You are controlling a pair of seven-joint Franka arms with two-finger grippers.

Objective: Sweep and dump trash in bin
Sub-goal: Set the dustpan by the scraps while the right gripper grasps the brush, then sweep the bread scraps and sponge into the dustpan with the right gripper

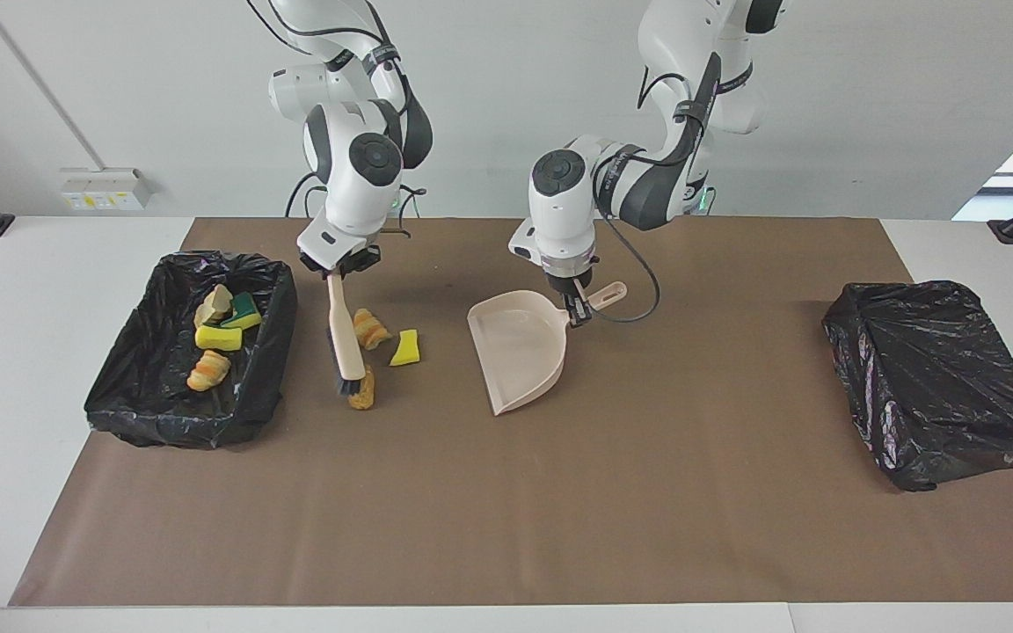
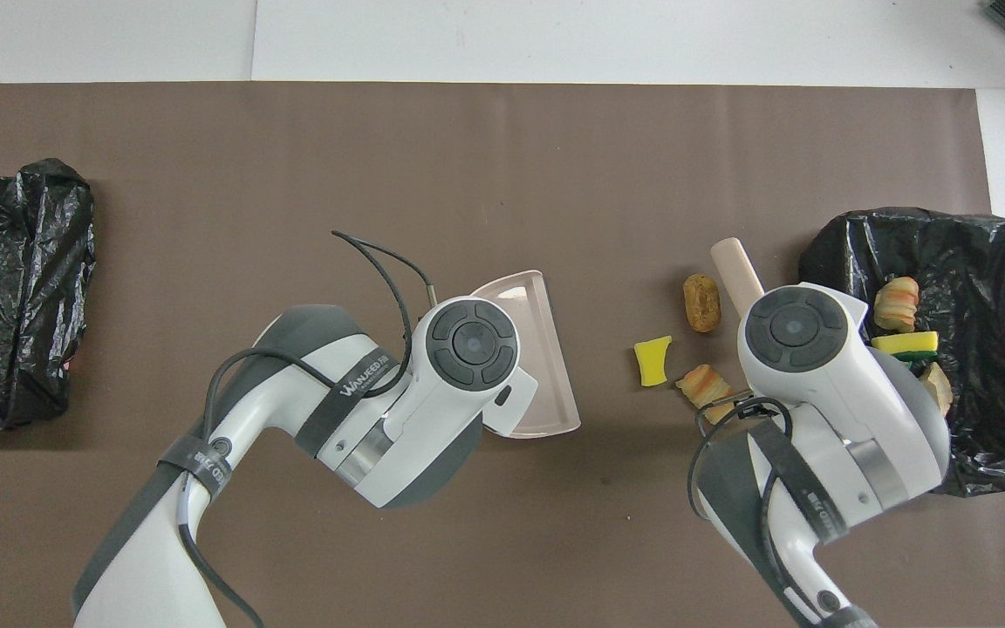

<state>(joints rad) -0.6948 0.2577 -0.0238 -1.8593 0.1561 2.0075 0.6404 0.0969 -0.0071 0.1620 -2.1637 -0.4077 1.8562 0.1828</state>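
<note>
Right gripper [image 1: 341, 266] fingers clenched on wooden-handled brush [image 1: 346, 338], left gripper [image 1: 576, 309] grasping beige plastic dustpan [image 1: 517, 347]; risk: golden-brown lump [image 1: 362, 390] beside brush skids past dustpan

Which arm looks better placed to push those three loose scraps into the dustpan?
The right. Its tool holds the brush, bristles beside the brown lump. The left tool holds the dustpan, mouth toward the scraps.

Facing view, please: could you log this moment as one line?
right gripper: holds brush at trash | left gripper: holds dustpan | bin: four scraps
</note>
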